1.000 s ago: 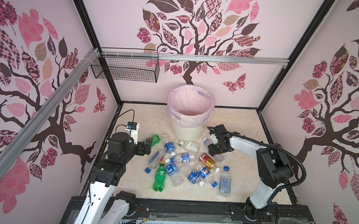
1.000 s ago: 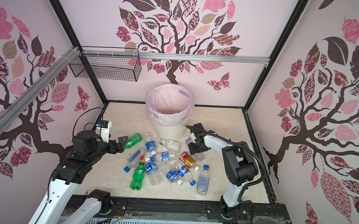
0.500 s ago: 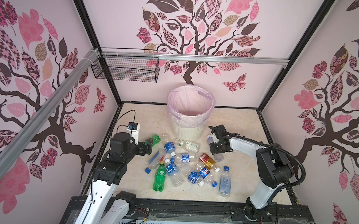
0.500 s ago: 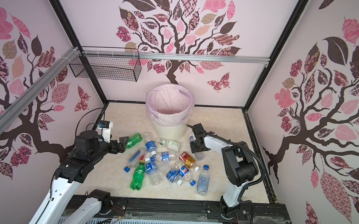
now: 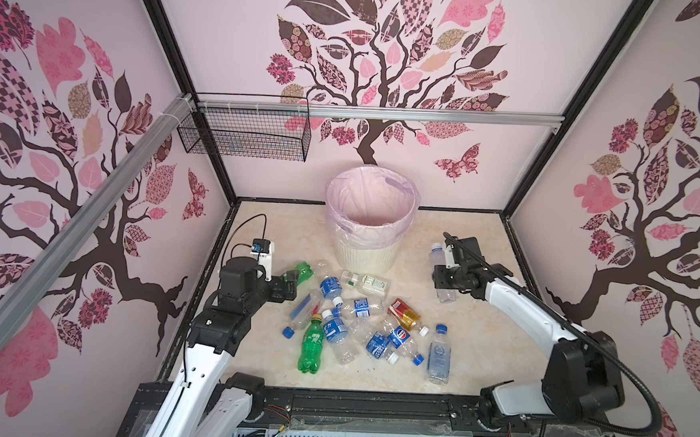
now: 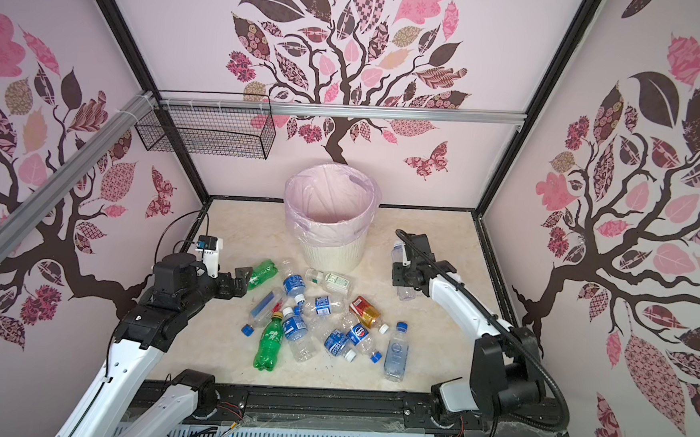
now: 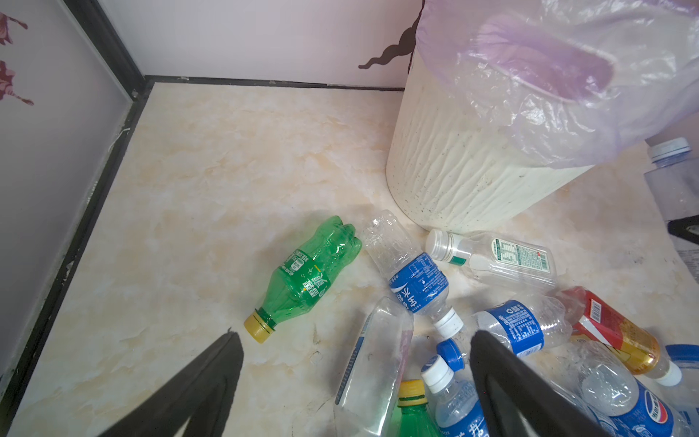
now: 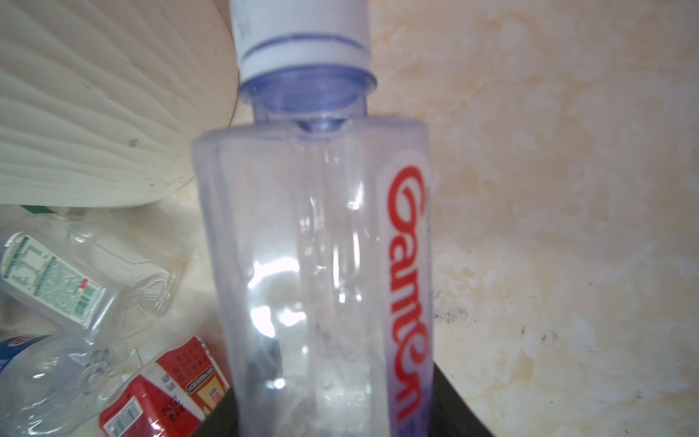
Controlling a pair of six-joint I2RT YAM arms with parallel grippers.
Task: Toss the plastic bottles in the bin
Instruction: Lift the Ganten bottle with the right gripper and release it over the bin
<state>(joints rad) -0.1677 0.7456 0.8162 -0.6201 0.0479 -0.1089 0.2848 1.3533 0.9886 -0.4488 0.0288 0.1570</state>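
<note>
**Q:** What does the right gripper (image 8: 333,408) hold?

**A:** Its jaws are clenched on the lower body of a clear bottle (image 8: 321,246) with a white cap and red lettering down one side. In both top views this bottle sits right of centre, just right of the bin (image 5: 364,256), with its cap pointing toward the top of the frame. Whether its base touches the desk (image 5: 478,339) cannot be told.

**Q:** Where are the other plastic bottles (image 5: 359,307)?

**A:** They lie on the desk in a loose cluster at lower centre in both top views, in front of the bin, and several touch or overlap. Most are clear with blue labels. A larger green bottle (image 5: 311,344) lies at the cluster's lower left and an orange-red bottle (image 5: 403,314) toward its right. A blue-capped bottle (image 5: 439,356) lies furthest right.

**Q:** And the left gripper (image 7: 355,338)?

**A:** Its jaws are released and spread wide over the desk at the cluster's left edge. In the left wrist view a small green bottle (image 7: 306,276) with a yellow cap lies on its side just beyond them.

**Q:** And the bin?

**A:** It stands upright at upper centre of the desk. It is cream and ribbed, and a pink bag (image 5: 336,214) is folded over its rim.
</note>
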